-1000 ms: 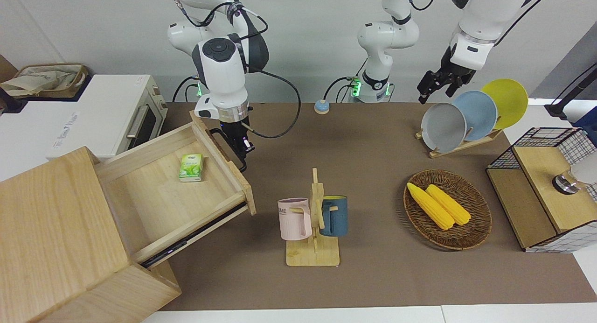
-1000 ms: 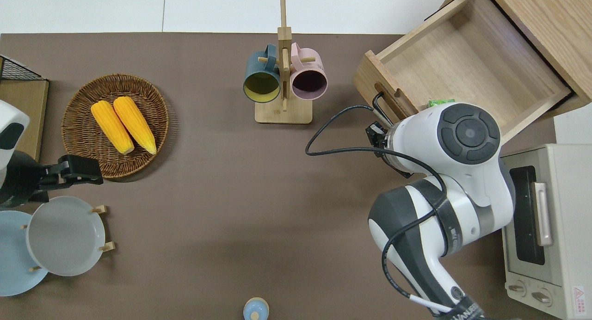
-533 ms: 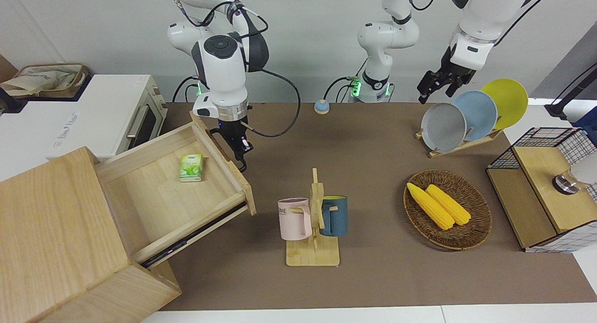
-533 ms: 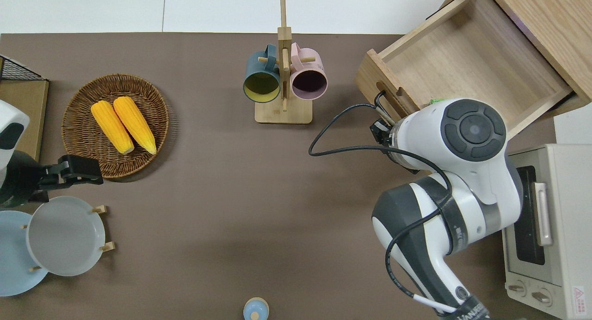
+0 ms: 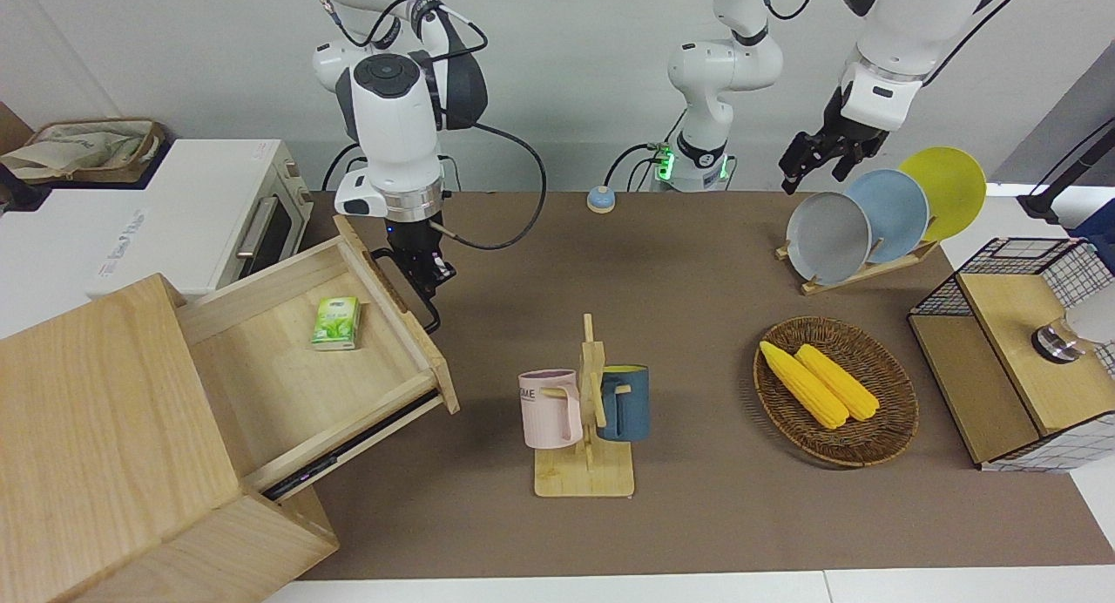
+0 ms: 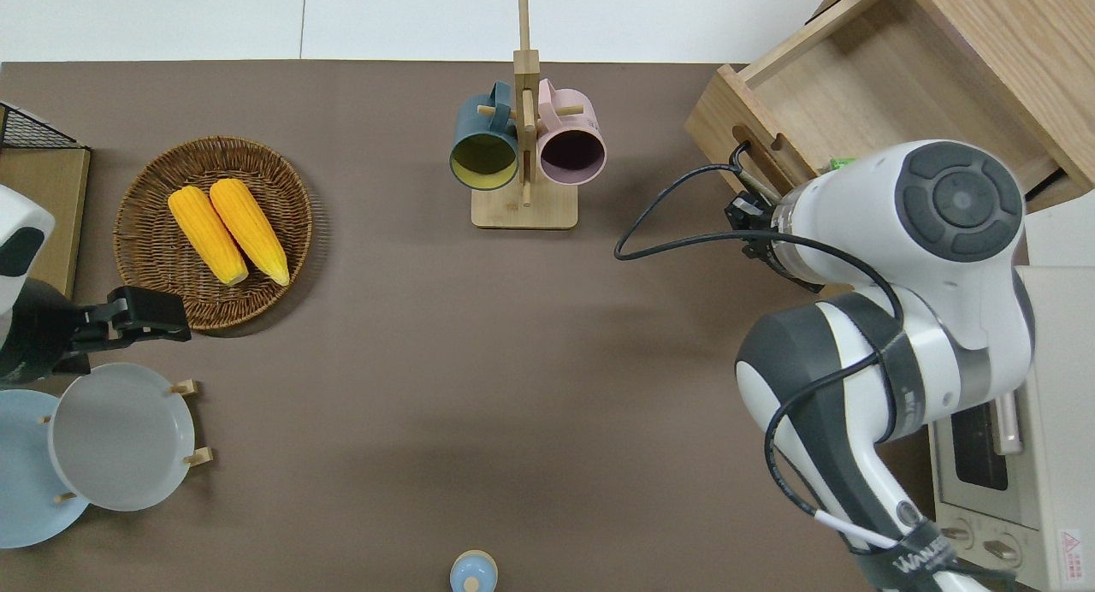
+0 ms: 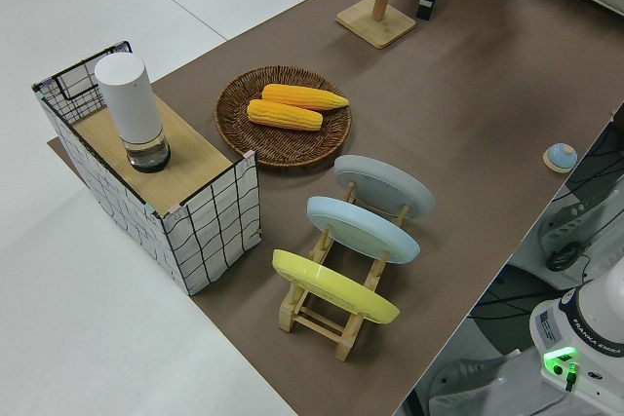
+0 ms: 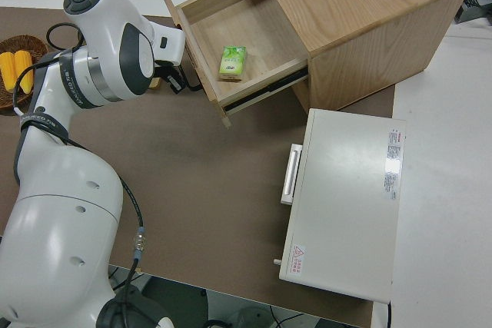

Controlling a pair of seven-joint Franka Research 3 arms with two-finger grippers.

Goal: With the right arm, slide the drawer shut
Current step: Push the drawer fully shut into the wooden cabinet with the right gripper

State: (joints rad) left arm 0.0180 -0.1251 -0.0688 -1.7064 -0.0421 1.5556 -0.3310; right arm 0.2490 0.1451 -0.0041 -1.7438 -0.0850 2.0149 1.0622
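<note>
The light-wood drawer (image 5: 287, 368) stands partly open out of the pale wooden cabinet (image 5: 96, 429) at the right arm's end of the table. A small green box (image 5: 336, 322) lies in it. The black bar handle (image 5: 409, 294) runs along the drawer's front panel. My right gripper (image 5: 424, 272) is against that handle, at the end of the front nearer to the robots. It also shows in the overhead view (image 6: 746, 220) and the right side view (image 8: 175, 78). My left arm is parked, its gripper (image 5: 814, 163) open and empty.
A white oven (image 5: 209, 211) stands beside the cabinet, nearer to the robots. A mug rack (image 5: 585, 411) with two mugs stands mid-table, close to the drawer's front. A basket of corn (image 5: 836, 389), a plate rack (image 5: 880, 215) and a wire-grid box (image 5: 1019, 350) are toward the left arm's end.
The drawer has slid partway into the cabinet, and my right gripper has moved with its front panel toward the cabinet. The left arm has not moved.
</note>
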